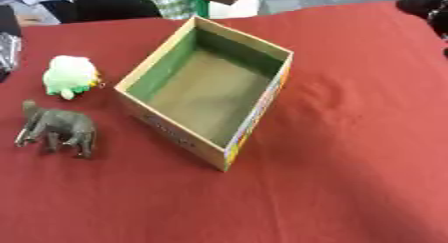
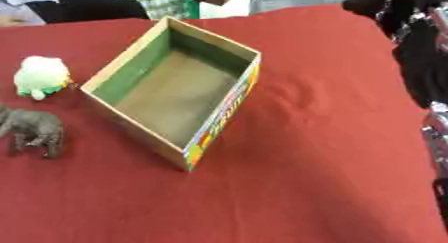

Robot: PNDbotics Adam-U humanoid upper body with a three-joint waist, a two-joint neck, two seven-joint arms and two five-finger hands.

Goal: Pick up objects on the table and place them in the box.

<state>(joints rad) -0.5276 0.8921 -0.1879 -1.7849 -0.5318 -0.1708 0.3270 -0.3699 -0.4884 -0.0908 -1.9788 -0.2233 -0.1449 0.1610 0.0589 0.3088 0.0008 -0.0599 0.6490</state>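
The open cardboard box [image 1: 206, 91] stands near the middle of the desk [image 1: 350, 152], which is covered with a red cloth. The box is turned at an angle, with one corner toward the camera. Its inner walls are green and its floor is bare brown; nothing lies inside it. The outer wall on the right side carries colourful print.

To the left of the box, just beside its near-left wall, sits a small plush toy [image 1: 70, 76], white and light green. Nearer to the camera and apart from the box stands a grey elephant figure [image 1: 58, 128], upright on its legs.

The left eye view shows the whole elephant; in the right eye view it is cut by the left edge. The right eye view shows more of the right side: a black and silver arm [image 2: 418, 62] comes down along the right edge there. The right robot hand itself I cannot make out, so I cannot tell if it is open or closed. Part of the left robot hand appears at the left edge of the left eye view.
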